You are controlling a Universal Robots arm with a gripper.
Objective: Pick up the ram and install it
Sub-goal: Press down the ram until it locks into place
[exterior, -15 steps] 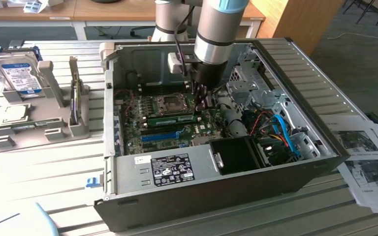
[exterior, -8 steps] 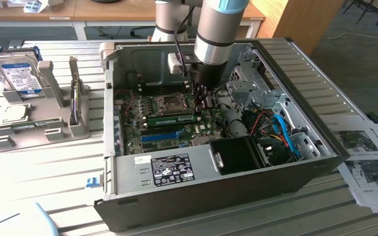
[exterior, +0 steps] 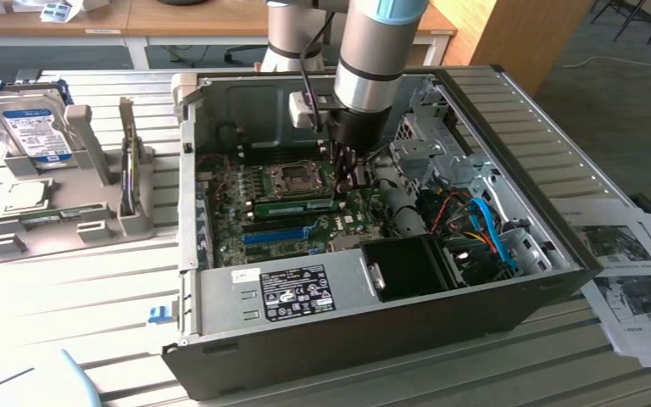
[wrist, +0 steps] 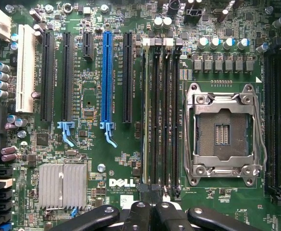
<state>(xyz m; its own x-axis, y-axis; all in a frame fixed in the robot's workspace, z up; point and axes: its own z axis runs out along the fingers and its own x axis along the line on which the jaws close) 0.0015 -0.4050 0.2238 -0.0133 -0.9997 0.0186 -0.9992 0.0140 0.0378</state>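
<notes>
While the gripper (wrist: 150, 204) hangs low inside the open computer case (exterior: 552, 246) with its jaws closed and nothing between them, the ram (exterior: 297, 206) already lies in a slot on the motherboard (wrist: 121, 163), near the processor socket (wrist: 224, 132). The install step looks about done; it may need pressing home.

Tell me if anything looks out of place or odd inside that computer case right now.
Nothing looks spilled or broken. The one oddity: the CPU socket sits bare, with no processor or cooler. The ram lies level in its slot under the shut gripper.
</notes>
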